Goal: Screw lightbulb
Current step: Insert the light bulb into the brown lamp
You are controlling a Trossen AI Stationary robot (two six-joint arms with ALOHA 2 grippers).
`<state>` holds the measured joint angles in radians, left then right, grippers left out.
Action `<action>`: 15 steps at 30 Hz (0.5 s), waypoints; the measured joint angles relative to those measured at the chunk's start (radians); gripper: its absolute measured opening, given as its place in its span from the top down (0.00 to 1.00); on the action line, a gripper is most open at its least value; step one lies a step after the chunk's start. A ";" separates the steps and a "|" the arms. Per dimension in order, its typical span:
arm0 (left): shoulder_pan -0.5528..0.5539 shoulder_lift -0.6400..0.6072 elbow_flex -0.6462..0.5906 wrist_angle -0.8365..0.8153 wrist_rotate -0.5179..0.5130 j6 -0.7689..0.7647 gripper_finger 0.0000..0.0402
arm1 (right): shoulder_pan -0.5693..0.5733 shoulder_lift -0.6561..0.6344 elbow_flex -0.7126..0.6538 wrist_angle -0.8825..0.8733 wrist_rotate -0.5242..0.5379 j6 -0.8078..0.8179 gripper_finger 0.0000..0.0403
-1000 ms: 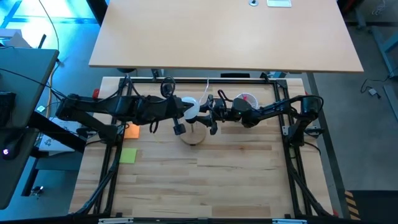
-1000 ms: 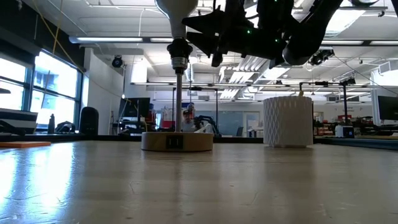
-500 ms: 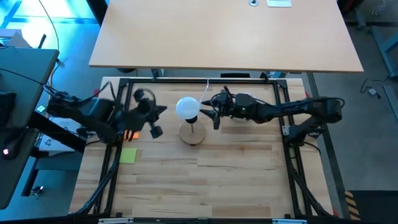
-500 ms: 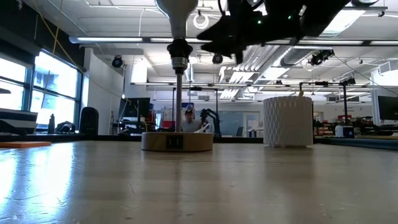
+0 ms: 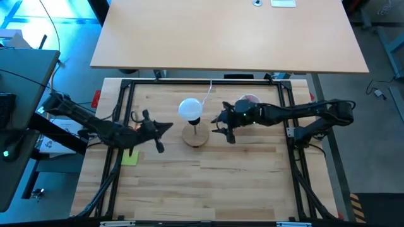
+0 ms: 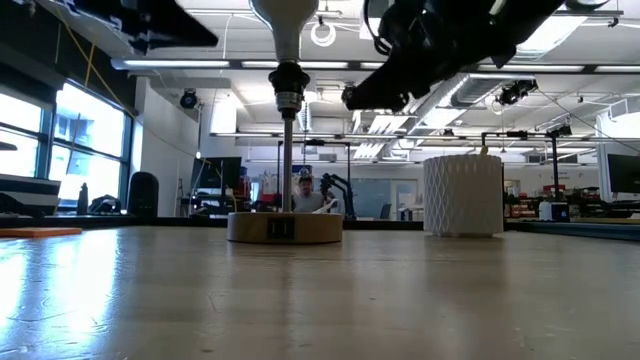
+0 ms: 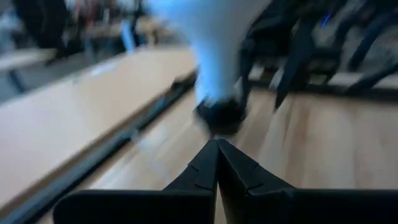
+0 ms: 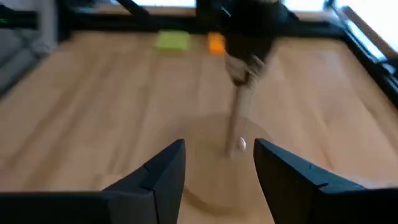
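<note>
Lightbulb seated on the stand, both arms clear of it.

The lightbulb sits upright in the black socket atop the stem of the wooden base, touched by neither arm. The left gripper hangs beside the base with its fingers pressed together; the right gripper is on the opposite side, fingers spread and empty. The screwing step looks finished or paused; any further tightening would call for a fresh grasp around the globe.

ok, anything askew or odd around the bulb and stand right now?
Nothing stands out. The lightbulb sits upright in the socket atop the wooden stand, stem vertical in the low view. Left gripper is shut, right gripper open, both clear of it. The white latticed cup stands upright.
</note>
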<state>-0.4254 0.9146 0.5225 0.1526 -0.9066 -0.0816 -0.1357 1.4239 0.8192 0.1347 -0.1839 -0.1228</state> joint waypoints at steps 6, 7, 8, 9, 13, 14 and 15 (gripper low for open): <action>-0.059 0.047 -0.085 0.574 0.011 0.382 1.00 | 0.006 -0.003 0.000 0.188 -0.061 -0.043 0.54; -0.060 0.049 -0.085 0.623 0.022 0.428 1.00 | 0.007 -0.012 0.000 0.222 -0.060 -0.052 0.54; -0.058 0.049 -0.085 0.660 0.041 0.465 1.00 | 0.005 -0.022 0.000 0.260 -0.051 -0.060 0.54; -0.053 0.048 -0.085 0.688 0.061 0.496 1.00 | 0.000 -0.035 0.000 0.301 -0.035 -0.061 0.54; -0.011 0.049 -0.085 0.699 0.117 0.554 1.00 | -0.043 -0.047 0.000 0.465 0.131 0.021 0.54; 0.008 0.052 -0.085 0.691 0.136 0.553 1.00 | -0.056 -0.046 0.000 0.496 0.170 0.051 0.54; 0.030 0.055 -0.086 0.685 0.162 0.544 1.00 | -0.069 -0.042 0.000 0.525 0.198 0.074 0.54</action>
<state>-0.3958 0.9699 0.4370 0.8375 -0.7441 0.4625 -0.2048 1.3821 0.8194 0.6595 0.0139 -0.0487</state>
